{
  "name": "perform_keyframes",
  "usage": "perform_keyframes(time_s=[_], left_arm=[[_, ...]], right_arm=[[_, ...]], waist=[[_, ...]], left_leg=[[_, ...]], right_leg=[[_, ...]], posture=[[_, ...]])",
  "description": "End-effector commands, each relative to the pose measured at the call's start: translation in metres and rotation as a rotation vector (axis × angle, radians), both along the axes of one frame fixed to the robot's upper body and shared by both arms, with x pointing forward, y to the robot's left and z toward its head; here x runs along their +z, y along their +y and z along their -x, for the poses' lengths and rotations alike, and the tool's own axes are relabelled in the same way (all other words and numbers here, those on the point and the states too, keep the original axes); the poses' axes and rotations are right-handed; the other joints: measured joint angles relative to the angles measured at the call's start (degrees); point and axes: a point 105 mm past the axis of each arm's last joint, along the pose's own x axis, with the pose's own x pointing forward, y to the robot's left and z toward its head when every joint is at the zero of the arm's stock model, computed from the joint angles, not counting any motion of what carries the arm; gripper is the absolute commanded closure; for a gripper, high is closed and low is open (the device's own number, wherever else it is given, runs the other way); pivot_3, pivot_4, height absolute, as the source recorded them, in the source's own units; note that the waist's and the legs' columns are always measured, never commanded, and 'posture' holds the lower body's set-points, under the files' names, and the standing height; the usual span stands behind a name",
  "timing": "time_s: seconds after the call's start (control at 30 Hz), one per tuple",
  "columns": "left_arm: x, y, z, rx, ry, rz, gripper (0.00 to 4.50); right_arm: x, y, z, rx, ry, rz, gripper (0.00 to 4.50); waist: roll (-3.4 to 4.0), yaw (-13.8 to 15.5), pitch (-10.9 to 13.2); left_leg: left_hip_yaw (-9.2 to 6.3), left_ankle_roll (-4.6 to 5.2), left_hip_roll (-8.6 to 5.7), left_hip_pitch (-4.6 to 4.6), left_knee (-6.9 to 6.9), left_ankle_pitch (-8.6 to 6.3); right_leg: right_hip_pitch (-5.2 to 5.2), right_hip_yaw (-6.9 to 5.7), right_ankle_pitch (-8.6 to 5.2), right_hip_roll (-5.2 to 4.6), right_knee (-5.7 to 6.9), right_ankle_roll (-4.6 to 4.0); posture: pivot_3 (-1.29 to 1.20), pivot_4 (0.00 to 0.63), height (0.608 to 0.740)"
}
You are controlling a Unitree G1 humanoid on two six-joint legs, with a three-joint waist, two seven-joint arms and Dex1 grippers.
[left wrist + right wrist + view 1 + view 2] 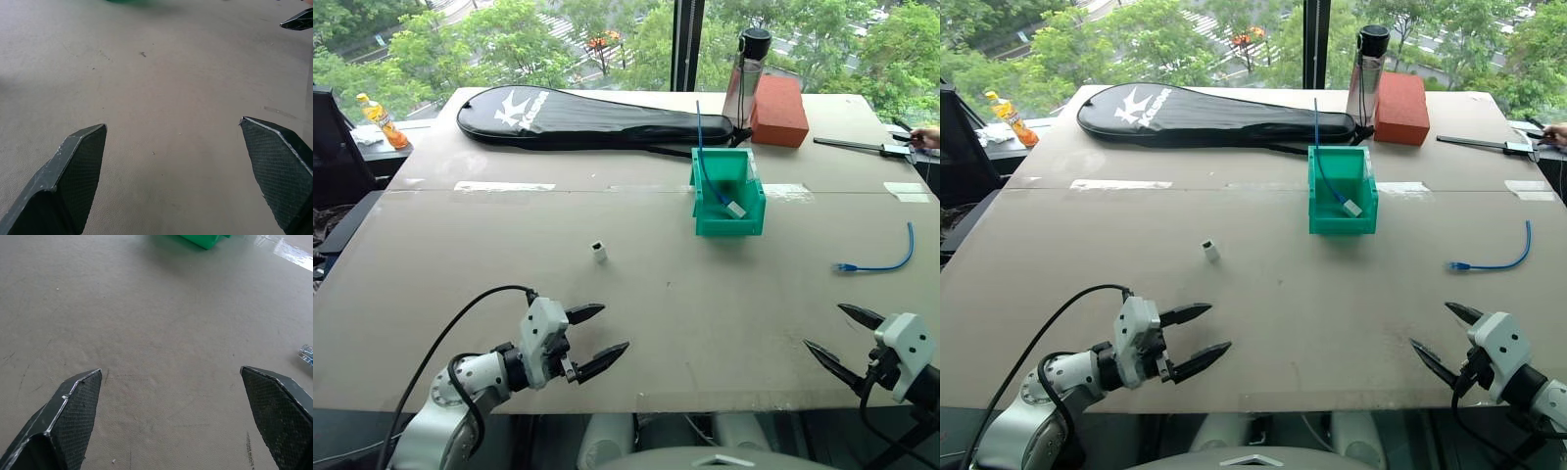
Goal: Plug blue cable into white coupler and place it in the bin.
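A wide grey-brown table (656, 294) is seen from above, with both arms held low at its near edge. The left gripper (597, 338) is positioned at the near left, its two black fingers spread wide apart with nothing between them; in the left wrist view only bare tabletop lies between the fingers (73, 181). The right gripper (842, 341) is positioned at the near right, likewise fully spread and empty, with bare tabletop seen between its fingers (68, 416) in the right wrist view. The blue cable (886, 258) is found lying flat on the table at the right, curved, with a small clear plug at its left end, well apart from both grippers and beyond the right one. The white coupler (598, 252) is found standing alone on the table left of centre, beyond the left gripper and well apart from the blue cable. The bin (728, 220) is placed near the table's middle, toward the far side; a second blue cable (702, 157) with a white block at its lower end is leaned inside it, its upper end rising above the far wall. Along the far edge, a black racket case (587, 117), a dark-capped bottle (747, 73) and a red brick-like block (778, 110) are noted.
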Motion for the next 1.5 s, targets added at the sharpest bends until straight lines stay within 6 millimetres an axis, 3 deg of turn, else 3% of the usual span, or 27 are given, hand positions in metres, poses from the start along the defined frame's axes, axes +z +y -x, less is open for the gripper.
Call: perform_keyframes(time_s=[0.03,0.13,0.4,0.7,0.9,1.03,1.23,1.4,1.5], left_arm=[[0.015,-0.006,-0.004,-0.012,-0.050,0.026,0.03],[0.030,-0.013,-0.011,-0.012,-0.071,0.065,0.03],[0.043,-0.020,-0.021,-0.001,-0.078,0.092,0.03],[0.050,-0.029,-0.021,-0.051,-0.100,0.060,0.03],[0.057,-0.041,-0.010,-0.188,-0.128,0.055,0.03],[0.059,-0.046,-0.001,-0.328,-0.111,0.025,0.03],[0.067,-0.052,-0.002,-0.431,-0.147,0.015,0.03],[0.067,-0.057,-0.002,-0.482,-0.168,0.012,0.03],[0.070,-0.059,-0.004,-0.487,-0.175,0.025,0.03]], right_arm=[[0.006,0.003,-0.002,0.002,-0.037,-0.005,0.00],[0.010,0.009,-0.006,0.000,-0.056,-0.023,0.00],[0.022,0.016,-0.018,-0.056,-0.081,-0.134,0.00],[0.027,0.024,-0.023,-0.029,-0.091,-0.115,0.00],[0.029,0.007,-0.038,-0.084,-0.043,0.007,0.00],[0.040,-0.006,-0.041,0.067,0.116,0.157,0.00],[0.068,-0.040,-0.079,0.143,0.260,0.449,0.00],[0.064,-0.061,-0.112,0.161,0.337,0.567,0.00],[0.059,-0.068,-0.121,0.191,0.391,0.598,0.00]], waist=[[0.00,0.0,0.0],[-0.01,0.1,0.0],[0.07,0.0,0.0],[0.06,0.0,0.0],[0.06,-0.1,0.0],[0.07,0.0,0.0],[0.09,-0.3,0.1],[0.04,0.0,0.0],[0.12,-0.1,0.1]], left_leg=[[0.00,0.00,0.00,0.00,0.00,0.00],[-0.05,0.00,0.00,-0.02,0.00,0.00],[-0.02,0.00,-0.01,-0.02,0.00,0.00],[0.03,0.01,-0.04,-0.01,0.01,0.00],[0.11,0.01,-0.05,0.01,0.01,0.01],[0.17,0.01,-0.06,0.03,0.06,0.01],[0.25,0.04,-0.06,0.07,0.16,0.00],[0.17,0.03,-0.03,-0.06,0.11,0.00],[0.33,0.05,-0.06,-0.14,0.13,-0.01]], right_leg=[[0.00,0.00,0.00,0.00,0.00,0.00],[0.01,-0.04,0.00,0.01,0.00,0.00],[0.01,-0.02,0.04,0.25,0.02,-0.06],[0.02,0.00,0.04,0.24,0.03,-0.06],[0.01,0.07,0.06,0.26,0.04,-0.07],[0.00,0.13,0.12,0.26,0.05,-0.19],[0.00,0.22,0.08,0.32,0.07,-0.10],[-0.09,0.15,0.14,0.41,0.02,-0.24],[-0.14,0.29,0.15,0.40,-0.03,-0.22]], posture=[[0.00,0.150,0.740],[0.00,0.150,0.740],[0.00,0.150,0.740],[0.00,0.150,0.740],[0.00,0.150,0.740],[0.00,0.150,0.740],[0.00,0.150,0.740],[0.00,0.150,0.740],[0.00,0.150,0.740]])
